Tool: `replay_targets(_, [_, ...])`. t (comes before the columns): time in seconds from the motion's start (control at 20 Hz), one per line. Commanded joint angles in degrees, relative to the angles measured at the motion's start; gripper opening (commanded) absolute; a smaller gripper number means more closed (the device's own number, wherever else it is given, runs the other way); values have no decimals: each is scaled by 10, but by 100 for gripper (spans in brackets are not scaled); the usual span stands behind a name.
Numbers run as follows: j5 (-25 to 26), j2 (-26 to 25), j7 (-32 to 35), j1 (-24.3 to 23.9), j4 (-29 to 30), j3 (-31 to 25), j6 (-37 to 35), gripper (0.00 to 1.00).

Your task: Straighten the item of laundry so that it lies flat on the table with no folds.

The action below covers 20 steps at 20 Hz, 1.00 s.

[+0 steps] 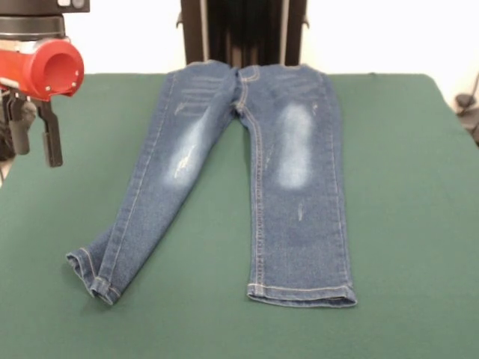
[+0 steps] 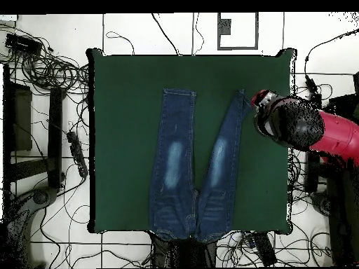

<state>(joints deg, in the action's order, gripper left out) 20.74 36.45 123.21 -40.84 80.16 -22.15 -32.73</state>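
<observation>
A pair of blue jeans [image 1: 247, 172] lies on the green table [image 1: 404, 209], waistband at the far edge and both legs spread toward the near side. The right-hand leg [image 1: 303, 224] lies flat and wide. The left-hand leg [image 1: 142, 209] looks narrower, and its hem [image 1: 93, 277] is folded onto itself. My gripper [image 1: 37, 155] hangs at the far left, above the table and well clear of the jeans, open with nothing between its fingers. In the overhead view the jeans [image 2: 193, 168] lie mid-table. The red and black arm [image 2: 294, 125] sits beside one leg's hem and hides the gripper.
Green cloth lies bare on both sides of the jeans [image 1: 60, 329]. Black pedestal posts [image 1: 243, 30] stand behind the waistband. Cables [image 2: 49, 70] and black gear [image 2: 77, 150] lie on the floor around the table. A cable [image 1: 468, 105] shows at the right edge.
</observation>
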Motion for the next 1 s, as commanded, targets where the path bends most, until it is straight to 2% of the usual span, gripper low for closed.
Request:
replay_targets(0.05, [-7,-32,-82,15,68,-81,-14,100])
replay_targets(0.3, [-2,-29,-65,23,69,-76,-8,100])
replay_targets(0.7, [17,-5,-9,59,67,-35,20,100])
replay_targets(1.0, [20,-8,-5,69,57,-26,24,100])
